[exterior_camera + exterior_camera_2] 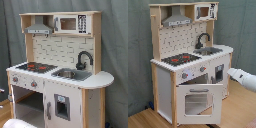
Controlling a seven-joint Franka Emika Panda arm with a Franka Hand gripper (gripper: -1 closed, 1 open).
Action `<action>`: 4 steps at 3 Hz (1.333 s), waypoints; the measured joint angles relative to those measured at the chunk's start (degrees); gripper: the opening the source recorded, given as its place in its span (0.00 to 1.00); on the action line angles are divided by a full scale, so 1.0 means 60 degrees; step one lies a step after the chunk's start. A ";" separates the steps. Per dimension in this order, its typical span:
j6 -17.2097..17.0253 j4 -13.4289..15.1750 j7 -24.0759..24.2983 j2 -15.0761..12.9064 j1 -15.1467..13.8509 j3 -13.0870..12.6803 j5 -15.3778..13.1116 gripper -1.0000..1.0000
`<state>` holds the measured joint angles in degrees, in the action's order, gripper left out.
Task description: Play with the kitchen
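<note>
The kitchen [65,55] is a pale wood and white toy unit that fills both exterior views. It has a black-red stovetop [36,66], a grey sink [70,74], a black faucet [84,59] and a grey hood [39,29]. In the second exterior view the kitchen [188,55] shows its oven door [198,101] swung open, hanging out in front of the oven. My gripper [230,73] comes in on a white arm from the second exterior view's right, low beside the cupboard door [219,72]. A white part of the arm [17,123] shows at the first exterior view's bottom left.
A grey curtain [115,45] hangs behind the kitchen. A wooden surface [235,107] runs under and in front of it. A rounded counter shelf [102,79] sticks out at the sink end. A toy microwave [70,23] sits at the top.
</note>
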<state>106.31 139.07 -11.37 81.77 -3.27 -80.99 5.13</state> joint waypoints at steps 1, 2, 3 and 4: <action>0.0561 0.0365 -0.0515 0.0000 -0.0062 0.0279 0.0535 1.00; 0.1218 0.0722 -0.1218 -0.0001 -0.0203 0.0704 0.1013 1.00; 0.1662 0.0910 -0.1849 -0.0005 -0.0380 0.1075 0.1366 1.00; 0.2032 0.0996 -0.2522 -0.0040 -0.0627 0.1389 0.1811 1.00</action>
<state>118.50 145.05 -26.51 81.52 -7.04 -72.66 16.00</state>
